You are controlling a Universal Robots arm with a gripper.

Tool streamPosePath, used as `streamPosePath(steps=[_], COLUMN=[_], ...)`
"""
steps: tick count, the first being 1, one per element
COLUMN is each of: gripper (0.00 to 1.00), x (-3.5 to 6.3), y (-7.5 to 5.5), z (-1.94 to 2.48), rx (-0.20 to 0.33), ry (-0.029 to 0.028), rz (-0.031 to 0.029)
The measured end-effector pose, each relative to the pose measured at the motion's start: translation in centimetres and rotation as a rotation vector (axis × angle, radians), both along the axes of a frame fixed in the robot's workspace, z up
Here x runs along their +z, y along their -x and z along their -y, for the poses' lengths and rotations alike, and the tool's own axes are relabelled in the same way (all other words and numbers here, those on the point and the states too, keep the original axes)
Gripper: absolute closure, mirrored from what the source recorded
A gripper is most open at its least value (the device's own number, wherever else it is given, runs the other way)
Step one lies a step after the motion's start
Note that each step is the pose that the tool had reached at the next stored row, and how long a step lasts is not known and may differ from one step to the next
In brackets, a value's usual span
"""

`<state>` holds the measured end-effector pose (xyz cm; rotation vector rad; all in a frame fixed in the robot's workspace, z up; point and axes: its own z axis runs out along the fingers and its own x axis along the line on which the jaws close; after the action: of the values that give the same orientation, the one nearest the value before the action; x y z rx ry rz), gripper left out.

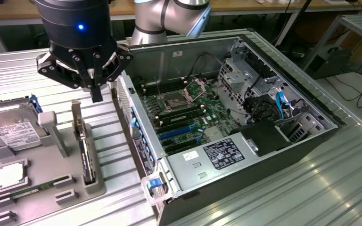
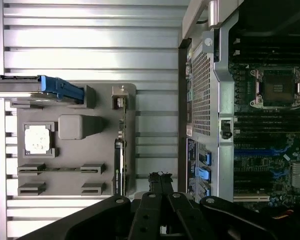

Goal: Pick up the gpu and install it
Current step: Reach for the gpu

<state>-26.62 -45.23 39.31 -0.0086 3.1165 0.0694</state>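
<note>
One black tool (image 1: 96, 96), fingers pressed together and empty, hangs near the bracket end of the gpu (image 1: 88, 153), a thin dark card with silver end bracket. Card stands on edge in a slot along the edge of the grey moulded tray (image 1: 49, 165) nearest the open black computer case (image 1: 250, 179), probably leaving its top edge free for gripping. White hard-drive label (image 1: 11, 134): unreadable.

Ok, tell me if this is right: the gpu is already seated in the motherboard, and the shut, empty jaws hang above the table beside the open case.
No. The gpu is not in the motherboard; it stands on edge in a slot of the grey tray, as the exterior view shows. The shut, empty jaws do hang above the table beside the open case.
</note>
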Motion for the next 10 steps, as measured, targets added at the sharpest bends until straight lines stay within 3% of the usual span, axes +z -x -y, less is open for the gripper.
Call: streamPosePath(steps=[10], gripper=[0.89], x=[-0.01], y=[1.5], z=[0.9], rx=[0.02], ry=[0.0001], rz=[-0.0001])
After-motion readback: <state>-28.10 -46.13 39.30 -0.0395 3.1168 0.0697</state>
